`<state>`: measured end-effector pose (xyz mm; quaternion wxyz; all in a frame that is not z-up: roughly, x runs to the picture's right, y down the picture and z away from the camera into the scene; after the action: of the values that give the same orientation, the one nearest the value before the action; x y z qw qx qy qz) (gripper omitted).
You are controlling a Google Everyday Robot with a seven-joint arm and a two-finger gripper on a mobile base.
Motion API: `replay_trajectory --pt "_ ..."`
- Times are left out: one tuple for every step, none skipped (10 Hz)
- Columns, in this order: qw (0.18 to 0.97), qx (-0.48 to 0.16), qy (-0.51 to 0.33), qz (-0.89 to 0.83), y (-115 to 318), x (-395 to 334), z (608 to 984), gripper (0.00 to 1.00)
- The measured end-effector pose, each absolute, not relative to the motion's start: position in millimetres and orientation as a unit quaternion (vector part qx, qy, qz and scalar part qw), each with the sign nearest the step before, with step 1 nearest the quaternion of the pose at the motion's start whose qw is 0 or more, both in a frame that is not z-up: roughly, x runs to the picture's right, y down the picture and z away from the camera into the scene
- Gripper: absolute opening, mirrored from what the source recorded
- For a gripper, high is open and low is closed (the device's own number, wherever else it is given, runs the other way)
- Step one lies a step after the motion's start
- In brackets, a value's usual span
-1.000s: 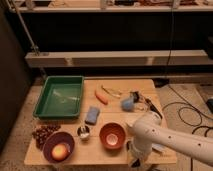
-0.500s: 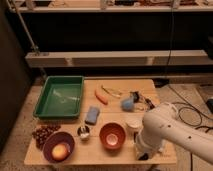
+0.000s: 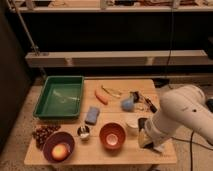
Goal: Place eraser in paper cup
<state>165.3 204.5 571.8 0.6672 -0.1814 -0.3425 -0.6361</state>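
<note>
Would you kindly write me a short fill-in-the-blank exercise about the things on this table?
1. The tray at the back of the table is ____ in colour.
2. The sponge lying just beside that tray is ____.
3. The end effector is raised over the table's front edge, next to the paper cup, and the bowl nearest to it is ____ outside.

Missing words: green; blue; orange.

Single camera, raised, looking obliquely down across the wooden table (image 3: 125, 156) from its near edge toward the shelving (image 3: 100, 59) behind it. Medium range; the whole tabletop is framed. The gripper (image 3: 145, 136) is over the table's near-right corner.
</note>
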Motion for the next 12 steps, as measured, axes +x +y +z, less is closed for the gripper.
replay_trajectory --pt "0.654 -0.188 -0.352 -0.643 193.1 168.4 572.1 0.0" --pt "0.634 -0.204 -0.365 -0.651 170.5 170.8 573.9 0.0" --pt "0.622 -0.219 -0.373 -0.653 157.4 173.0 574.7 0.0" --pt "0.618 -0.225 -0.378 -0.652 151.3 174.7 575.8 0.0" --pt "0.615 -0.228 -0.381 -0.651 151.5 174.2 577.2 0.0" --pt "0.615 -0.231 -0.38 -0.651 157.1 173.4 580.7 0.0" --pt "0.616 -0.232 -0.377 -0.651 164.7 169.6 588.2 0.0" --pt "0.617 -0.234 -0.374 -0.651 172.1 166.6 595.1 0.0" --pt "0.62 -0.236 -0.373 -0.649 178.9 167.5 600.1 0.0" --pt "0.622 -0.236 -0.373 -0.647 180.3 168.7 600.3 0.0" --pt "0.621 -0.235 -0.373 -0.648 179.7 167.6 601.0 0.0" --pt "0.621 -0.235 -0.373 -0.648 179.6 167.0 601.0 0.0"
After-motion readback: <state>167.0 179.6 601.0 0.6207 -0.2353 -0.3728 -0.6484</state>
